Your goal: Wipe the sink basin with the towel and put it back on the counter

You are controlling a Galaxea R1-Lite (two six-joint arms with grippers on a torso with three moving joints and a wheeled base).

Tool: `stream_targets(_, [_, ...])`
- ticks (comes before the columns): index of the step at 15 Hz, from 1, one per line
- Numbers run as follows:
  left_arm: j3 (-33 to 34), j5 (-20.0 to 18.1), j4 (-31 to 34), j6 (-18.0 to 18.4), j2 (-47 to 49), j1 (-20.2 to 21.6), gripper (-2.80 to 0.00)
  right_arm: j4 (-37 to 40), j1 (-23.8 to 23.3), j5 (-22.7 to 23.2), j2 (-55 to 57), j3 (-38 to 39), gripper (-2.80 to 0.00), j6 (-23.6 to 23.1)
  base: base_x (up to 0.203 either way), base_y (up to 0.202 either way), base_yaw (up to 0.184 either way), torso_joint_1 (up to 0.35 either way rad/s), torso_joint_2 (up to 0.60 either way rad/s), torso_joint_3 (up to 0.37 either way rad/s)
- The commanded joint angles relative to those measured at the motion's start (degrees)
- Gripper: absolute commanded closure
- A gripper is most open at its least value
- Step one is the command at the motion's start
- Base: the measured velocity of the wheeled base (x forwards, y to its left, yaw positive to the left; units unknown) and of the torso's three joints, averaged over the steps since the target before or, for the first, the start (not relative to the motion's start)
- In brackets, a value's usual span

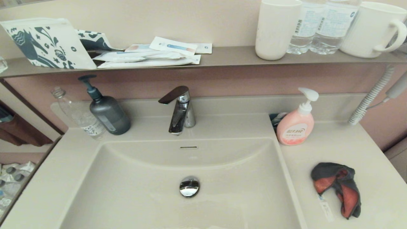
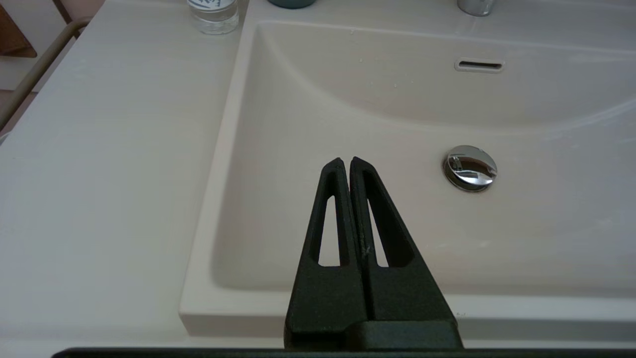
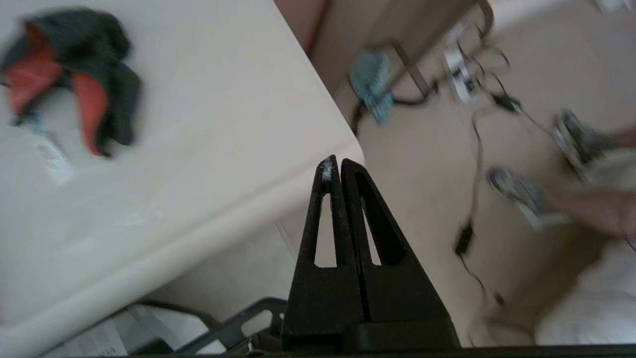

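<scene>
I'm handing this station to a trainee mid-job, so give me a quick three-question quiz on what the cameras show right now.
1. True or false: the towel lies inside the sink basin.
2. Which item stands nearest the towel on the counter? A) grey pump bottle B) pink soap dispenser C) faucet
3. Fill in: the right hand is ____ and holds nothing, out past the counter's edge.

Key:
1. False; it lies crumpled on the counter, to the right of the basin.
2. B.
3. Shut. The left hand, also shut, is parked over the basin.
</scene>
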Motion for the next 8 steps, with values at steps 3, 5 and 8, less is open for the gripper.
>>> stream_targets(3, [0.02, -0.04, -0.02, -0.08, 0.07, 0.01, 0.00, -1.63, -0.34, 10.02, -10.50, 0.72, 0.00, -1.17, 0.000, 0.000, 0.000, 0.000, 0.00, 0.000])
stream_targets(5, [-0.02, 0.02, -0.02, -0.01, 0.07, 0.01, 0.00, -2.80, -0.30, 17.41, -14.80, 3.18, 0.00, -1.47, 0.000, 0.000, 0.000, 0.000, 0.00, 0.000])
stream_targets(8, [-0.06, 0.04, -0.02, 0.01, 0.07, 0.01, 0.00, -15.44, -0.27, 23.48, -17.59, 14.64, 0.00, -2.51, 0.000, 0.000, 0.000, 0.000, 0.00, 0.000])
